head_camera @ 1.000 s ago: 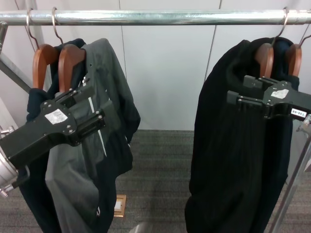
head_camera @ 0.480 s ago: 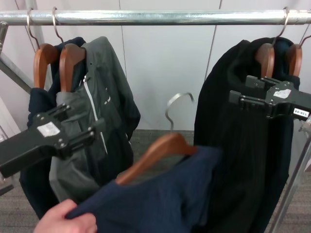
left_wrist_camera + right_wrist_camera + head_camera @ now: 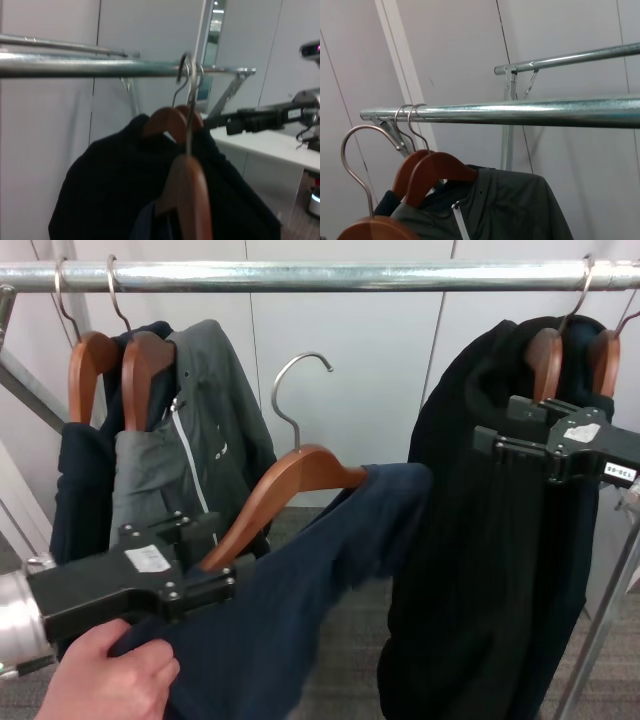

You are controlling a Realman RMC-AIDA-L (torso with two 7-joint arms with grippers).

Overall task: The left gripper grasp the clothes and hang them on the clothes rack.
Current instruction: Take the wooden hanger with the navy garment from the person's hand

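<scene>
Left claw (image 3: 205,575) at lower left of the head view, jaws at the clothes (image 3: 300,620) by the wooden hanger's lower arm, grip cannot be told, human hand (image 3: 105,680) holding the fabric below, hook free under the clothes rack (image 3: 330,276), right claw (image 3: 510,445) at right against black garments (image 3: 480,560), fingers unclear.

- Open stretch of the clothes rack (image 3: 330,276) mid-bar, bare wall behind it.
- Grey jacket (image 3: 205,430) and two hangers crowd the rack's left end.
- Long black garments (image 3: 480,530) fill the right end, right gripper (image 3: 500,445) parked against them.
- The clothes (image 3: 330,570) on their hanger, hook free, sit below the gap.
</scene>
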